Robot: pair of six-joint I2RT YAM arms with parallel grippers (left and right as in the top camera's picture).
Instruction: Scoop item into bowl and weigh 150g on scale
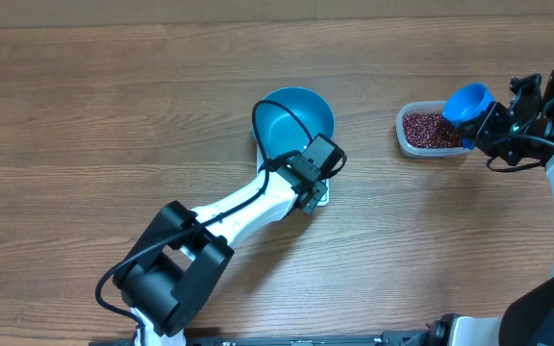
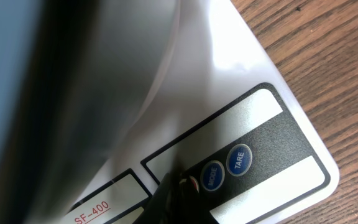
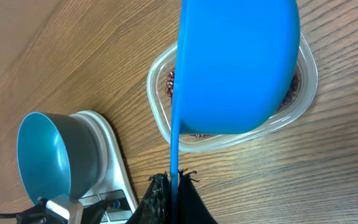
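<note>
At frame centre the blue bowl [image 1: 291, 120] sits on the scale [image 2: 241, 74], the closed, empty left gripper [image 2: 178, 190] touching its buttons [image 2: 212, 175], probably zeroing; upper right, the right gripper [image 3: 173, 186], clamped on the scoop [image 1: 467, 102], must next dip into the beans [image 1: 429, 129] in the tub [image 1: 404, 135].

Scale [image 3: 110, 158] mostly hidden under bowl [image 3: 42, 155], beans [image 3: 170, 84] partly hidden behind scoop [image 3: 238, 62]

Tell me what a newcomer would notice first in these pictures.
The blue bowl sits empty on the white scale mid-table, with the left end effector shut and its tip down at the scale's buttons. At the right, the right end effector holds a blue scoop over a clear tub of red-brown beans.
</note>
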